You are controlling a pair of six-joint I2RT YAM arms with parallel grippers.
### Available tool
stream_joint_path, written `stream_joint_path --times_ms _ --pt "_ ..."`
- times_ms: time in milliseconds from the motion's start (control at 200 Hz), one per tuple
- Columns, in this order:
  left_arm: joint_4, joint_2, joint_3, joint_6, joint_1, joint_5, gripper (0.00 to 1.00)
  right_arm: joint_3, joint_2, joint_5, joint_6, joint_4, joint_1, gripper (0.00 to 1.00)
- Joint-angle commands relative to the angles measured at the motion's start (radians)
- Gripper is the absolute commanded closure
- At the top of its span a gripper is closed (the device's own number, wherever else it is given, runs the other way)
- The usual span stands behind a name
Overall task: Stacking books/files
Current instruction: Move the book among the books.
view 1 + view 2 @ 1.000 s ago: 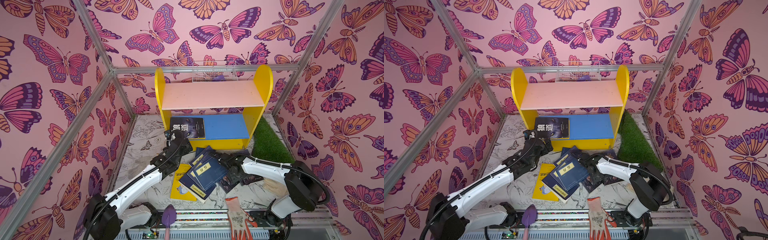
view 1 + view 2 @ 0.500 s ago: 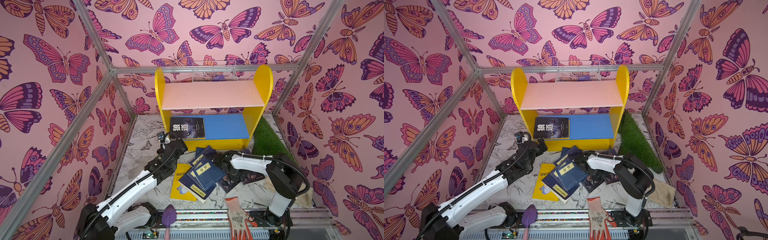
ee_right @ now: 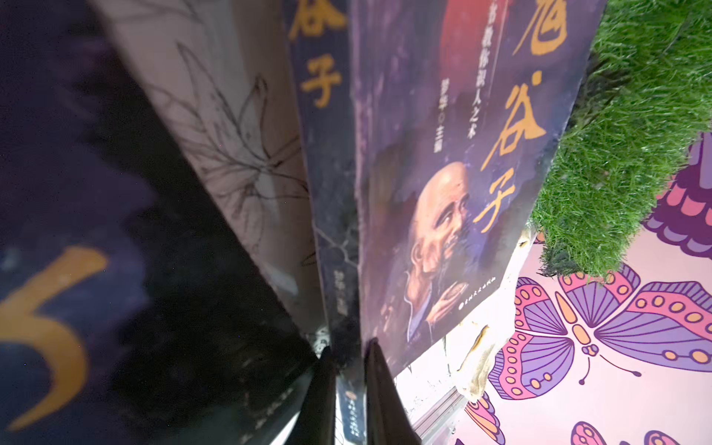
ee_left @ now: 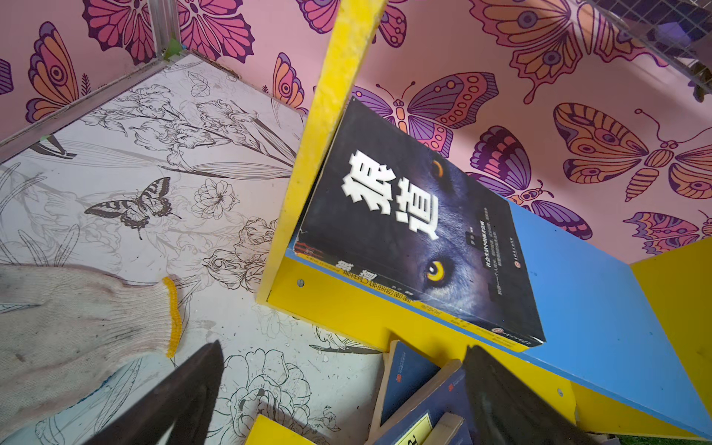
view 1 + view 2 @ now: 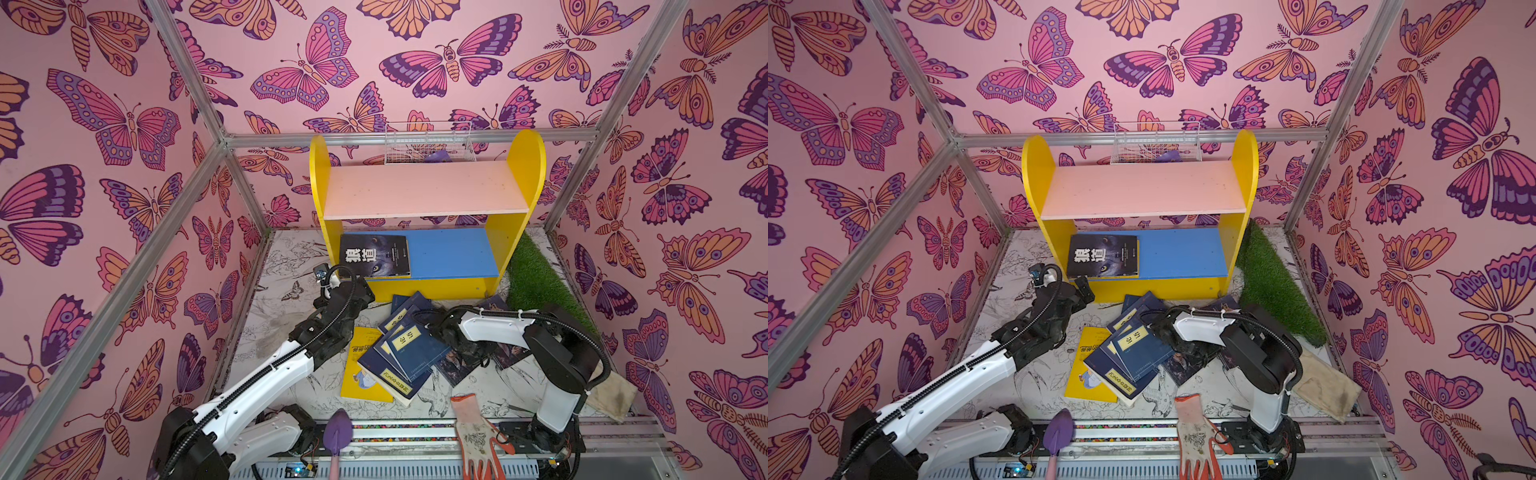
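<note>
The right gripper (image 3: 348, 360) is clamped on the spine of the dark portrait book (image 3: 435, 215), with one black finger (image 3: 381, 397) on each side of the binding. The cover faces the right wrist camera beside the grass mat (image 3: 635, 115). In both top views this gripper sits low over the floor and is largely hidden under the right arm (image 5: 494, 328), just beside the fanned pile of navy books (image 5: 411, 349). Those navy books overlap one another and lie partly on a yellow cartoon book (image 5: 361, 370), on the patterned floor in front of the yellow bookshelf (image 5: 528, 166). The left gripper (image 4: 345, 346) hangs with its jaws spread wide and nothing between them, near the shelf's front left corner. Before it, the black wolf-face book (image 4: 416, 231) lies flat on the blue lower board (image 5: 453, 253), pushed against the left side panel. A white knit glove (image 4: 77, 319) lies on the floor near this gripper. Farther out, at the near edge, are a purple trowel (image 5: 337, 432), a white-and-orange work glove (image 5: 478, 432) and a beige cloth glove (image 5: 611, 395). A wire basket (image 5: 428, 143) hangs behind the shelf's pink top board.
</note>
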Motion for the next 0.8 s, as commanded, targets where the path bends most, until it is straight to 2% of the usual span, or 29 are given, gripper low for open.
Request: stream_joint_path --times_ms 0,286,426,581,687,792 --pt "-0.014 -0.016 -0.011 0.016 0.001 -0.028 0.01 -0.005 -0.025 -0.039 0.015 0.013 -0.008 1.0" --pt "-0.013 -0.005 0.002 0.025 -0.003 -0.023 0.01 0.023 -0.226 -0.028 -0.037 0.027 0.011 1.0" --pt "-0.013 0.014 0.009 0.019 -0.006 -0.017 0.01 0.045 -0.324 0.039 -0.159 0.051 0.127 1.0" --pt "-0.011 0.035 0.02 0.019 -0.011 -0.008 0.01 0.065 -0.351 0.072 -0.286 0.107 0.247 1.0" --pt "-0.012 0.039 0.024 0.022 -0.012 -0.01 0.01 0.079 -0.348 -0.002 -0.323 0.156 0.262 1.0" --pt "-0.011 0.035 0.021 0.02 -0.014 -0.014 0.01 0.059 -0.332 -0.147 -0.36 0.233 0.261 1.0"
